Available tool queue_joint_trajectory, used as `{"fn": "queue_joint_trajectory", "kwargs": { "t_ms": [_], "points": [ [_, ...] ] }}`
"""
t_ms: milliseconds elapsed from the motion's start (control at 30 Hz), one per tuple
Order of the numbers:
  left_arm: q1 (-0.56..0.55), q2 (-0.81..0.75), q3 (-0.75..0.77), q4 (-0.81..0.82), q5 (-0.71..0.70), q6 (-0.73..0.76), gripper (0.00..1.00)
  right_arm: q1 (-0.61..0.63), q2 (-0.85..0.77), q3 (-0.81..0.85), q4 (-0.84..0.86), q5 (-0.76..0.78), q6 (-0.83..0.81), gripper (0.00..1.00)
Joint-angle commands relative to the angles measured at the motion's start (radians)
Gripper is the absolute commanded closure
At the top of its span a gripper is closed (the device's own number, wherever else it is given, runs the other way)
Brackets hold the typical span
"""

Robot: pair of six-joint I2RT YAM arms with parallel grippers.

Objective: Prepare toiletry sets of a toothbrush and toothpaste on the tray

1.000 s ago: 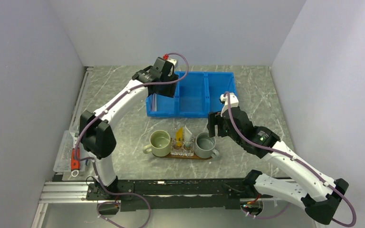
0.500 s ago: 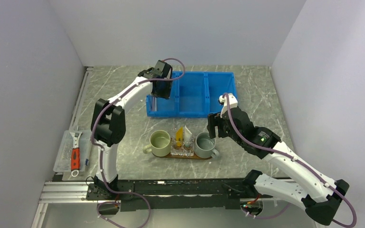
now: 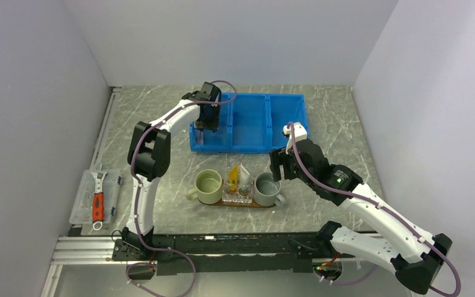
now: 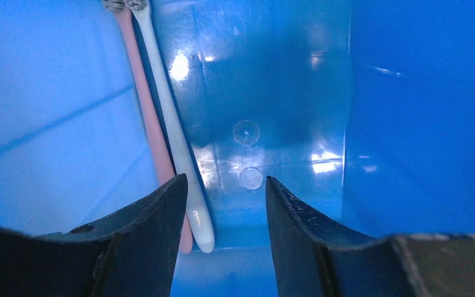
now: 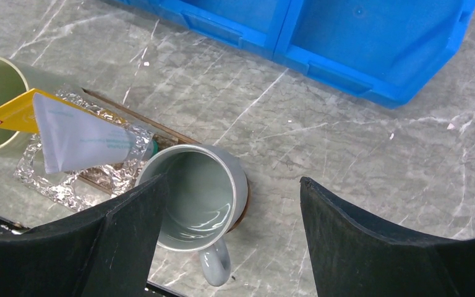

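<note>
Fingers (image 4: 154, 241) of our left gripper (image 4: 222, 204) stood parted and empty in the blue bin (image 4: 408, 124), beside the pink toothbrush (image 4: 145, 105) and grey toothbrush (image 4: 172, 124), which touched. We feared closing would catch both or neither. Our right gripper (image 5: 232, 185) hung spread, empty, over the grey mug (image 5: 198, 195) on the tray (image 3: 247, 205), beside the yellow tube (image 5: 12, 114) and white tube (image 5: 80, 139).

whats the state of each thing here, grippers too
left gripper, open, inside the blue bin
right gripper, open, above the grey mug
pink toothbrush, lying flat in the bin
pale grey toothbrush, lying flat beside it
yellow tube, propped in the clear holder
white tube, propped beside it
</note>
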Motion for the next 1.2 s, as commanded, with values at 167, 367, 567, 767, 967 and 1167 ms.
{"fn": "queue_joint_trajectory", "kwargs": {
  "t_ms": [167, 367, 567, 767, 967, 1167],
  "points": [
    [0.008, 0.037, 0.053, 0.012, -0.086, -0.022, 0.46, -0.02, 0.01, -0.017, 0.066, -0.042, -0.024, 0.2],
    [-0.01, 0.022, 0.042, 0.022, -0.199, -0.002, 0.46, -0.025, 0.005, -0.027, 0.071, -0.058, -0.024, 0.2],
    [-0.026, 0.026, 0.068, -0.003, -0.293, 0.02, 0.55, -0.029, -0.001, -0.036, 0.08, -0.066, -0.026, 0.2],
    [-0.036, 0.029, 0.073, -0.004, -0.366, 0.047, 0.76, -0.029, -0.01, -0.041, 0.084, -0.076, -0.028, 0.2],
    [-0.038, 0.059, 0.097, -0.023, -0.394, 0.055, 0.97, -0.029, -0.022, -0.044, 0.085, -0.082, -0.027, 0.2],
    [-0.04, 0.089, 0.124, -0.034, -0.404, 0.057, 1.0, -0.029, -0.035, -0.047, 0.085, -0.089, -0.027, 0.2]
  ]
}}
